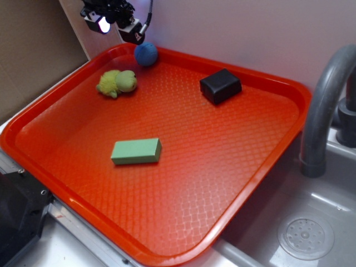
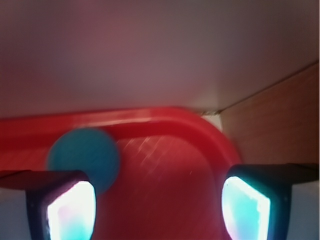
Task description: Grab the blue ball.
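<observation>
one offset matters: the blue ball [image 1: 146,54] sits off-centre to the jaws.
my gripper [image 1: 114,22] hovers above the far corner of the red tray [image 1: 233,189], jaws spread wide and holding nothing. through the wrist camera the ball [image 2: 83,157] lies just ahead of the left-hand finger [image 2: 62,207], not in the gap, so i judge i need a sideways shift before descending.

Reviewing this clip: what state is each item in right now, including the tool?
tool: open, empty, raised over the tray's far corner
blue ball: loose on the tray by the far rim, ungrasped
plush toy: lying on the tray
black block: resting flat
green block: lying flat
red tray: level beside the sink
</observation>
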{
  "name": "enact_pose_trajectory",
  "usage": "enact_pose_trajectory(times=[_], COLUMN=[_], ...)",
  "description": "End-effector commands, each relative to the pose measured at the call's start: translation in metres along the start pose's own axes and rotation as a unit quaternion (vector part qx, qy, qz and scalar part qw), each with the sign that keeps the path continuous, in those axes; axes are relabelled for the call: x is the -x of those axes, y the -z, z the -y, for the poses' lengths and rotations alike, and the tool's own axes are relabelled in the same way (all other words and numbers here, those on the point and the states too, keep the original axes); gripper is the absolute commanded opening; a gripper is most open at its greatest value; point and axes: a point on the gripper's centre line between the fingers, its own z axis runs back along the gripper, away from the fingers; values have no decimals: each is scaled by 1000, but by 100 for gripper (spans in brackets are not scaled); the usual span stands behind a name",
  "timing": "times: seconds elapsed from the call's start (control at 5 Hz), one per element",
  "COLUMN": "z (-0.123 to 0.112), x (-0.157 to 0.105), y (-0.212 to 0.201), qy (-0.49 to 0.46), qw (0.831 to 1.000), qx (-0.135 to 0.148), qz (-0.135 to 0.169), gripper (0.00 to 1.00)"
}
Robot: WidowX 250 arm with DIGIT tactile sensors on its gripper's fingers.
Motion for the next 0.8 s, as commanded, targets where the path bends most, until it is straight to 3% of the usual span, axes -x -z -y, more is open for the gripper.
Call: enact_pose_trajectory(times=[0.0,0.2,0.6], z=[24,42,66], x=[-31,-26,-16], y=[-11,-11,-19], qy=[30,66,111], qw=[999,998,994], qx=[-5,20,25], qz=[24,13,1], gripper=[100,100,100])
